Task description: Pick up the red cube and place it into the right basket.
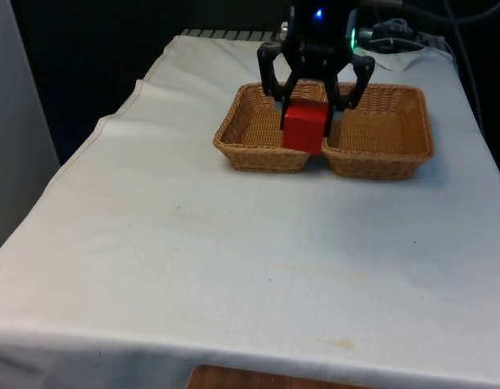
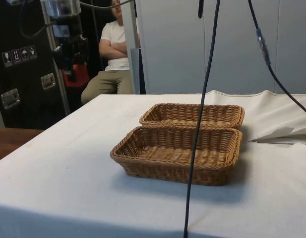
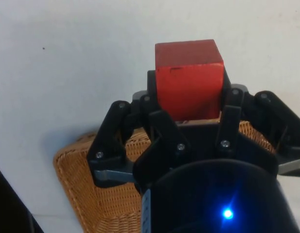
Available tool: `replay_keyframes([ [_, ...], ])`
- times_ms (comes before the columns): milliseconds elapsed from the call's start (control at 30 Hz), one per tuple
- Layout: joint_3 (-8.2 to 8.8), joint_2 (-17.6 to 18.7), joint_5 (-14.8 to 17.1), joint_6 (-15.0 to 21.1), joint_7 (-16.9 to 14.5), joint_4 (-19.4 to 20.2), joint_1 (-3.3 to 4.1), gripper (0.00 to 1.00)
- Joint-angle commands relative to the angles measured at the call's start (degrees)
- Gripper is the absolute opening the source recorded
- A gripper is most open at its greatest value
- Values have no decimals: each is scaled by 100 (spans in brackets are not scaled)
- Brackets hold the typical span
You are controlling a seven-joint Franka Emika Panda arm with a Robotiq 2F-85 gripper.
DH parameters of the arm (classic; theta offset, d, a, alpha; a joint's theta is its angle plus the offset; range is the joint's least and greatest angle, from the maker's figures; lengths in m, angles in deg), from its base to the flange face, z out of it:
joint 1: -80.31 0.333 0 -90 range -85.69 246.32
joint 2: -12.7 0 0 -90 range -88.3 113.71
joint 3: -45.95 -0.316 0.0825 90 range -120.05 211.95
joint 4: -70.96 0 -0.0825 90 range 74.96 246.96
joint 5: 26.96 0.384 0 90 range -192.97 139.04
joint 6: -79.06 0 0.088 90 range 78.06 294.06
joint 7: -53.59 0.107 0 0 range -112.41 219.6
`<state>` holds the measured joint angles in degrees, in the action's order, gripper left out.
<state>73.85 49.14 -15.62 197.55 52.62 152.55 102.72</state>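
My black gripper (image 1: 305,120) is shut on the red cube (image 1: 305,128) and holds it high in the air. In the front view the cube hangs in front of the seam between two wicker baskets, the left basket (image 1: 251,150) and the right basket (image 1: 412,121). The side view puts the gripper (image 2: 73,68) and cube (image 2: 76,75) well above the table and away from both baskets, on the side farther from the robot. The nearer basket there (image 2: 172,171) is the right one. In the wrist view the cube (image 3: 188,77) sits between the fingers, with a basket (image 3: 91,194) behind it.
White cloth (image 1: 233,267) covers the table, with wide bare room in front of the baskets. A dark cable (image 2: 198,129) hangs across the side view. A person (image 2: 115,54) sits with crossed arms beyond the table. Loose cables lie at the far right corner (image 1: 395,36).
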Motion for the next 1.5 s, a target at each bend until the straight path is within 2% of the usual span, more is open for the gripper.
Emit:
replay_keyframes([
  [0, 34, -201, -34, 201, 23, 309, 97, 3],
  [200, -23, -298, -40, 315, 46, 493, 115, 3],
  [233, -57, -80, 0, 120, 23, 166, 11, 3],
  [267, -23, -309, -40, 327, 52, 510, 120, 3],
  [533, -40, -476, -86, 321, 52, 688, 138, 3],
  [567, -92, -241, -11, 183, 29, 361, 29, 3],
  [600, -40, -527, -97, 315, 52, 733, 143, 3],
  [833, -63, -682, -143, 327, 63, 894, 155, 3],
  [867, -115, -476, -69, 183, 29, 602, 52, 3],
  [900, -63, -710, -155, 327, 63, 922, 155, 3],
  [1067, -80, -888, -206, 327, 69, 1100, 172, 3],
  [1100, -126, -682, -132, 183, 29, 814, 74, 3],
  [1133, -80, -911, -212, 327, 69, 1123, 172, 3],
  [1400, -115, -1163, -292, 321, 74, 1375, 183, 3],
  [1433, -160, -945, -201, 183, 29, 1089, 92, 3],
  [1467, -120, -1192, -304, 321, 74, 1404, 183, 3],
])
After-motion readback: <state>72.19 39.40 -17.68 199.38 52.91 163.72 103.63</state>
